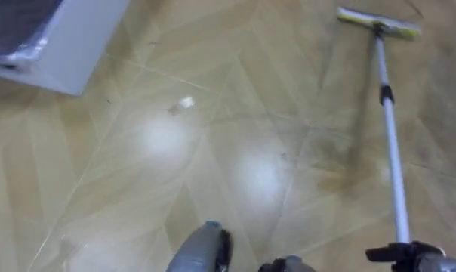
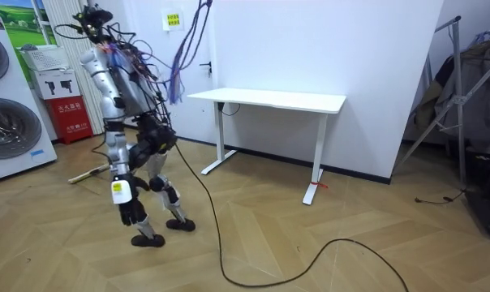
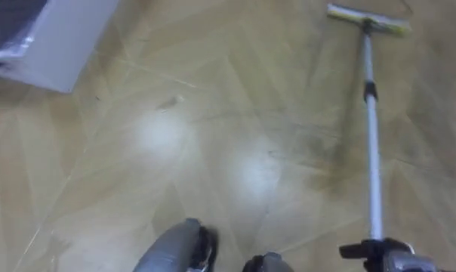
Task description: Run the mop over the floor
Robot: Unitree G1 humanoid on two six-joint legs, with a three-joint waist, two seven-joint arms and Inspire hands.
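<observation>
Now one mop [image 1: 392, 143] lies out on the floor [image 1: 235, 151], its near end at the right hand [image 1: 408, 255], I cannot tell if that hand grips it, and one white scrap [image 1: 184, 103] lies apart.

At the left of the room view the robot's torso and upper arms are shiny silver-grey, built of rounded shell plates. Its small head at the upper left is dark. A tangle of dark cables covers the chest and back, and purple and blue straps rise from the shoulders to the frame's top. The hips and knees are black, the shins silver and the feet black. A black cable trails toward the lower right. The left hand [image 2: 132, 214] is black, with a white-and-yellow tag just above it. At the lower right of the left eye view the right hand [image 1: 408, 255] shows black against a grey wrist.
</observation>
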